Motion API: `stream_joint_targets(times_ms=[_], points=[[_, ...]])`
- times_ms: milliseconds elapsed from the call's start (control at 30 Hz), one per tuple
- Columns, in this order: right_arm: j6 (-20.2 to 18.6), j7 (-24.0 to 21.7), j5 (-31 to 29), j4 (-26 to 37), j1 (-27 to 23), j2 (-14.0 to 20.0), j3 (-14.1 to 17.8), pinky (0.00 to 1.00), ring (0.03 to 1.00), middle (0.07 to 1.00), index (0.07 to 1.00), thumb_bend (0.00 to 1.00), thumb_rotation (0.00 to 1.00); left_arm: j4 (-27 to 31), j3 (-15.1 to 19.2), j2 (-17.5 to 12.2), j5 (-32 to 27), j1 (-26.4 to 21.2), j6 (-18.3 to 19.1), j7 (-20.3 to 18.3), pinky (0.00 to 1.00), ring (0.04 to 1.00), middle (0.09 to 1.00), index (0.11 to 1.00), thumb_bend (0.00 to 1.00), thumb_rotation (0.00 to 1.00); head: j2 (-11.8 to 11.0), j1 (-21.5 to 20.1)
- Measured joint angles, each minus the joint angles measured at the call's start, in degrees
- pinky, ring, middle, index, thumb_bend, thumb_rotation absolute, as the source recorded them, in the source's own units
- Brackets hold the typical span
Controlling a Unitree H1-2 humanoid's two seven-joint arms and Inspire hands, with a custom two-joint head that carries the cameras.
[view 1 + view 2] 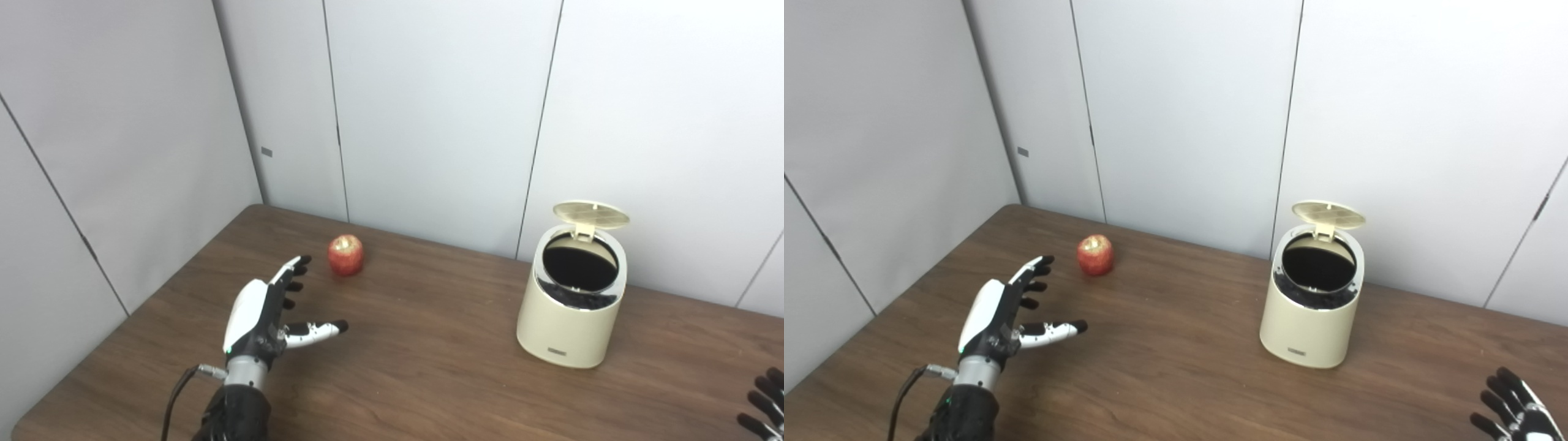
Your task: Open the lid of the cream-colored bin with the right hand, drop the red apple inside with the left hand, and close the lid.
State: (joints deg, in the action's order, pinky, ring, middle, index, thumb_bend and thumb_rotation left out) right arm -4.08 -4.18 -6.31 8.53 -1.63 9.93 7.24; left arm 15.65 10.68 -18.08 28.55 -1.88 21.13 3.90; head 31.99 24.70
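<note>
A red apple (346, 255) sits on the brown table (416, 343) at the back left. My left hand (269, 312) is open, fingers spread, a short way in front and to the left of the apple, not touching it. The cream-colored bin (572, 303) stands at the right of the table with its lid (591, 214) tipped up and its dark inside showing. My right hand (1516, 407) is open at the bottom right corner, well clear of the bin and only partly in view.
Grey wall panels (429, 110) close the table at the back and left. The table's left edge (92, 355) runs close to my left arm.
</note>
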Motion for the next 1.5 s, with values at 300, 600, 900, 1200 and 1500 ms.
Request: stream_joint_targets(times_ms=[300,600,900,1200,1500], points=[[-2.29,0.12,0.0,1.93,0.06,-0.72,-0.15,0.8,0.892,0.894,0.871,0.49,0.94,-4.97,-1.21,-6.56,2.68,-5.05,5.41,-4.92,0.74,0.862,0.875,0.884,0.88,0.22,0.09,0.0],[-3.28,0.41,1.18,3.97,0.03,-0.72,-0.63,0.82,0.905,0.902,0.887,0.46,0.98,-16.01,-0.44,-7.24,2.13,-13.0,6.01,-9.68,0.82,0.947,0.957,0.943,0.88,0.24,0.26,-0.61],[-4.74,0.1,1.42,5.42,0.28,-0.71,-0.93,0.83,0.907,0.909,0.897,0.42,1.0,-25.22,-0.06,-6.19,3.26,-23.01,6.06,-14.93,0.67,0.848,0.968,0.955,0.94,0.21,0.44,-1.32],[-5.9,-0.14,2.02,5.64,0.54,-0.68,-1.43,0.86,0.926,0.933,0.922,0.5,1.0,-33.11,-0.65,-5.77,3.16,-27.51,6.07,-15.53,0.75,0.914,0.974,0.982,0.95,0.2,0.62,-2.28],[-6.08,-0.42,1.56,5.24,0.54,-0.69,-1.34,0.92,0.947,0.948,0.934,0.46,1.0,-37.05,-6.17,-6.44,7.19,-29.69,6.06,-16.39,0.79,0.951,0.993,0.968,0.96,0.23,0.53,-3.6]])
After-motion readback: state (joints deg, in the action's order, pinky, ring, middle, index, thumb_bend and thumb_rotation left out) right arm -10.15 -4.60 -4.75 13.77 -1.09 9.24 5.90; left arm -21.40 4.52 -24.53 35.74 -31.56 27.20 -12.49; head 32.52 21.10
